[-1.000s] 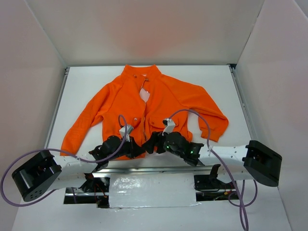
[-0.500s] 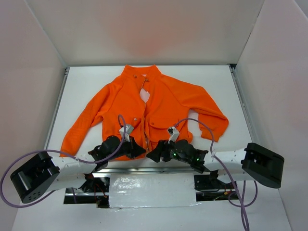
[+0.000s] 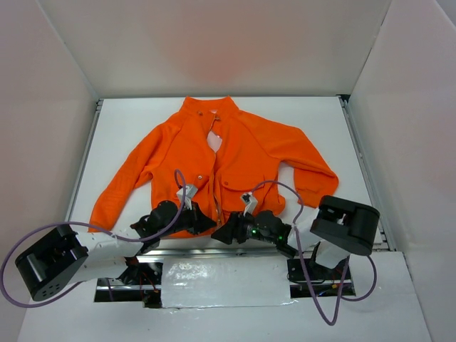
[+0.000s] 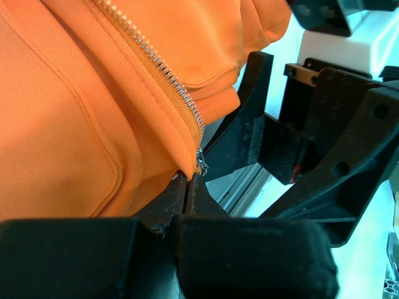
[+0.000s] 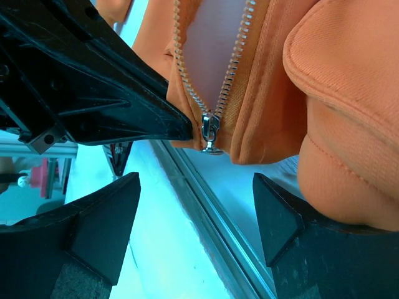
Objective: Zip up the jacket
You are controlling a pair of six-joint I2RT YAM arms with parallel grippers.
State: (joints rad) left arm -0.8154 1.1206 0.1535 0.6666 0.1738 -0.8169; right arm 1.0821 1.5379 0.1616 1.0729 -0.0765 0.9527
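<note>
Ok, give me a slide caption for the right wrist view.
Open right gripper faces the zipper slider at the jacket hem.

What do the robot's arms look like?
The left arm and the right arm have white links and chunky black joints. The left gripper and the right gripper are black, each with two pointed wedge fingers. Purple cables loop off both; green lights glow on the right one.

1. The jacket (image 3: 242,153) is bright orange fleece. It lies flat, front side up, on the white table (image 3: 313,117), with the collar (image 3: 210,107) at the far side and the hem at the near edge.
2. Both sleeves (image 3: 121,187) are spread out to the sides.
3. The zipper (image 4: 168,71) has silver teeth. Its slider (image 5: 211,128) sits at the very bottom, and the two rows of teeth part above it.
4. Pale lining (image 3: 214,140) shows below the collar.
</note>
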